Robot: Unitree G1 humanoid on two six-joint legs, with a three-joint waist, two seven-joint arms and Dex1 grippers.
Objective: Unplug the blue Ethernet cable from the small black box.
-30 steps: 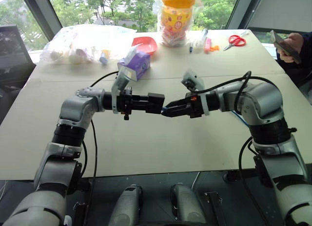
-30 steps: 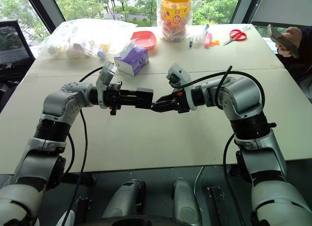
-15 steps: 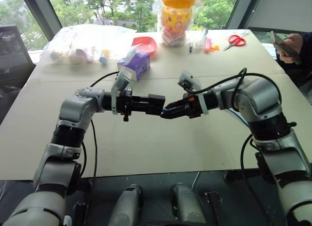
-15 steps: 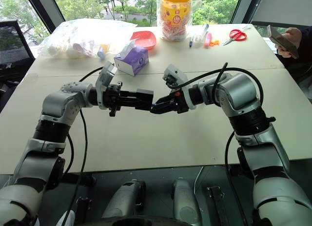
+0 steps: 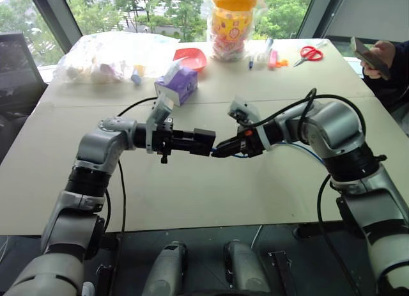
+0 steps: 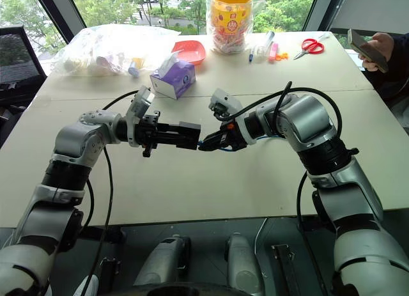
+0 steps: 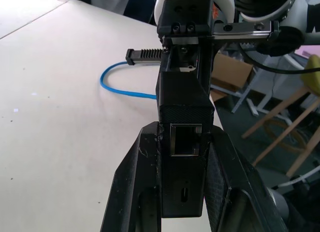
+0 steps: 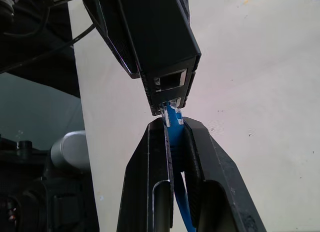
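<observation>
The box (image 5: 204, 141), flat and matte black with an open port on its side, hangs in mid-air over the middle of the table (image 5: 192, 194), clamped between the two fingers of the left gripper (image 7: 182, 157). The cable (image 8: 172, 123), thin and light blue with a clear plug, sits with that plug right at the box's end face, and the right gripper (image 8: 173, 129) is pinched shut on it just behind the plug. From there the cable loops down and trails right across the table. The near half of the table is bare below the arms. A tissue box (image 5: 177, 82) stands just beyond the left arm, with bags, a red bowl (image 5: 190, 57) and scissors (image 5: 310, 52) along the far edge. A person's hand (image 5: 382, 55) holds a phone at the far right corner.
</observation>
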